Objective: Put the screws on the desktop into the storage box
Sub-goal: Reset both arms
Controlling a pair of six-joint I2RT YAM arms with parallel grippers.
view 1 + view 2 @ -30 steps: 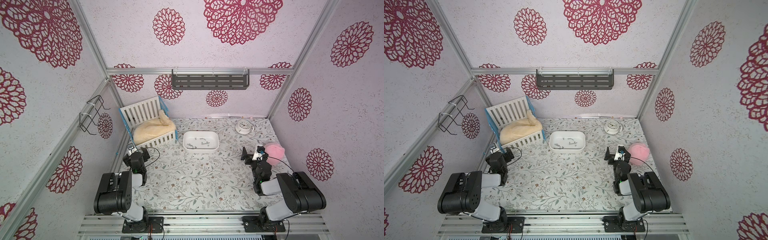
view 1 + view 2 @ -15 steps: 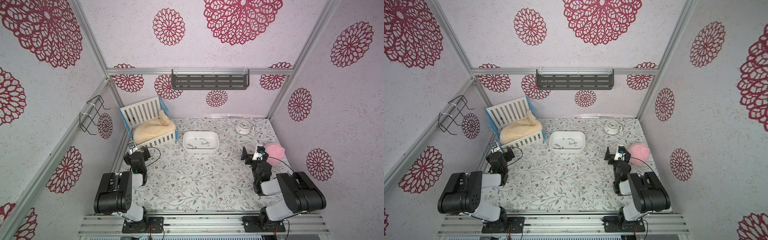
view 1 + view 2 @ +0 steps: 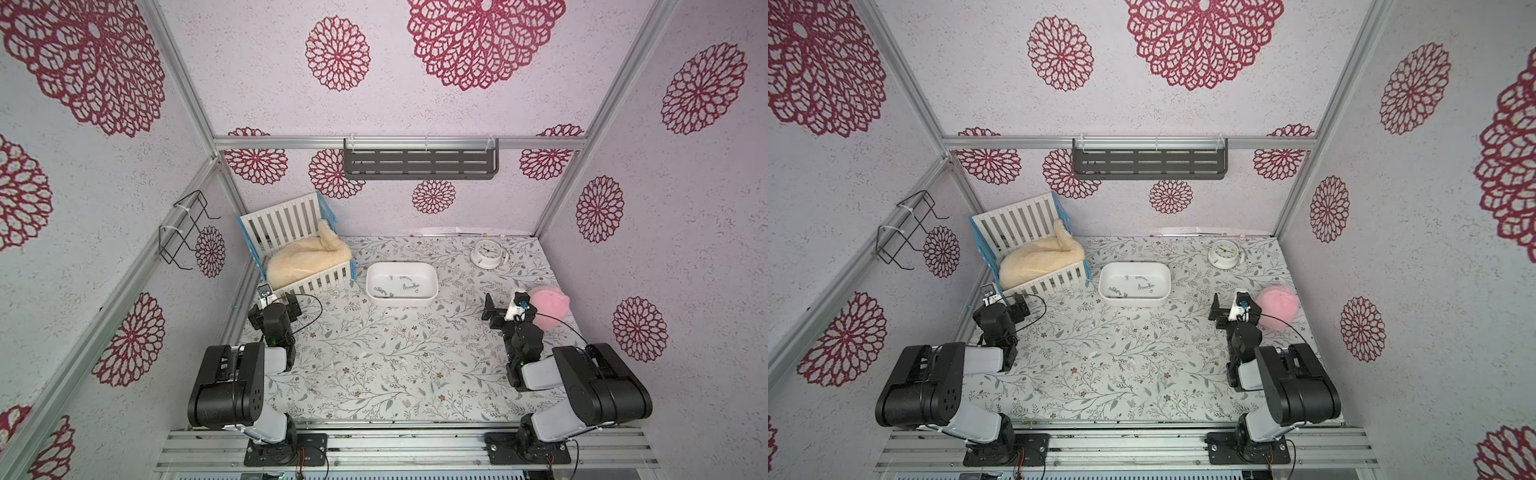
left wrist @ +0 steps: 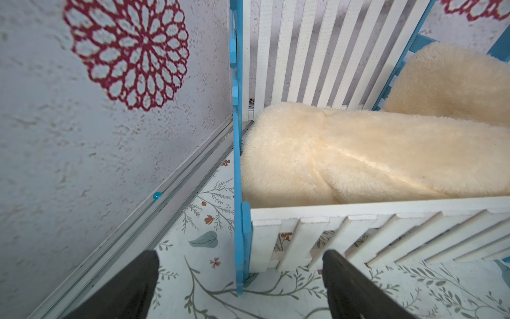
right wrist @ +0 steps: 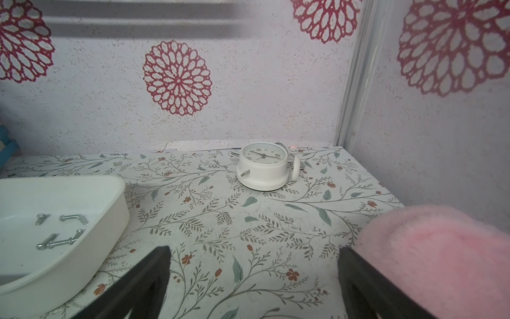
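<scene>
The white storage box (image 3: 401, 266) (image 3: 1133, 264) stands at the back middle of the leafy desktop (image 3: 374, 374). Several silver screws (image 3: 405, 286) (image 3: 1144, 286) (image 5: 59, 243) lie inside it. A few pale specks on the desktop are too small to name. My left gripper (image 3: 274, 307) (image 3: 996, 309) (image 4: 241, 254) is open and empty, with the crib's blue corner post in front of it. My right gripper (image 3: 509, 305) (image 3: 1233, 307) (image 5: 253, 250) is open over bare desktop, with the box wall (image 5: 82, 248) on one side.
A white slatted crib (image 3: 291, 216) (image 4: 317, 229) holding a cream plush (image 3: 303, 259) fills the back left corner. A pink fluffy ball (image 3: 548, 307) (image 5: 441, 248) lies against one right finger. A white alarm clock (image 3: 486, 253) (image 5: 263, 168) sits back right. A grey shelf (image 3: 419, 164) hangs on the back wall.
My left gripper has edged slightly toward the crib. The right arm and the box have not moved.
</scene>
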